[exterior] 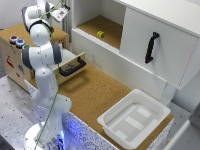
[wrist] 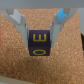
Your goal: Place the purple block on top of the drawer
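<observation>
Gripper [wrist: 40,30] of your white Franka robot arm [exterior: 42,55] shows best in the wrist view; its two pale fingers [wrist: 21,24] are parted just wide enough to press on either side of a small purple cube block with yellow letters on its faces [wrist: 40,43], and they have hold of it; beneath the block you see speckled brown cork surface [wrist: 65,65], though whether the block touches it you cannot tell. In the exterior view the arm rises from its base at the near left and reaches up to the far left, over the low wooden cabinet with a cork top [exterior: 15,32]; the block itself is not visible there. Just right of that cabinet, the light plywood drawer with a black bar handle [exterior: 72,66] stands pulled open. Farther right you have a small yellow cube [exterior: 100,34] in an open white cupboard recess, a large white cupboard door with a black handle [exterior: 155,45], and a white plastic rectangular bin [exterior: 135,117] at the near right.
</observation>
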Robot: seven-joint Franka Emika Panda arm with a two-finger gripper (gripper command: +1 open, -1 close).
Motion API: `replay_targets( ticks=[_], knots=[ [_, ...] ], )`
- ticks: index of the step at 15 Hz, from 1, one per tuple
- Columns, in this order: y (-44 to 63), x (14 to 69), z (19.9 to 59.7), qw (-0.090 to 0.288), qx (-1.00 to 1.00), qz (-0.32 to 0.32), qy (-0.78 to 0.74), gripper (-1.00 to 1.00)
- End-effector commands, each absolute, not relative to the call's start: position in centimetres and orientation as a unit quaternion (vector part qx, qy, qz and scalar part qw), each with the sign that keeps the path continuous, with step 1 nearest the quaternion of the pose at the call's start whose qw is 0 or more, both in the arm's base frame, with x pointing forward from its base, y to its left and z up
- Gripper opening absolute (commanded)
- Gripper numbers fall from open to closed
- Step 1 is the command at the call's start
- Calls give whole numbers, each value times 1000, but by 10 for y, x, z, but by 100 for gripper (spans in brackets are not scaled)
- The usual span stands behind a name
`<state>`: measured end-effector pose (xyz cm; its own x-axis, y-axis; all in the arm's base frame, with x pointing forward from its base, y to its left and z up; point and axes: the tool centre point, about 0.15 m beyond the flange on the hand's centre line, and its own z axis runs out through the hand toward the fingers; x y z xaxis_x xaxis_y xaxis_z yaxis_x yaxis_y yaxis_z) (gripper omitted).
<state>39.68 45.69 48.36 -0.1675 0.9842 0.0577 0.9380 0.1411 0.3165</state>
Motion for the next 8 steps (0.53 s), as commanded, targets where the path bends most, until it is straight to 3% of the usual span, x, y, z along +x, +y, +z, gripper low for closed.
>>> replay_targets(
  ticks=[1, 8],
  knots=[
    [479, 405, 487, 114, 675, 39, 728, -100],
    [477, 403, 458, 83, 683, 16, 725, -100]
  ],
)
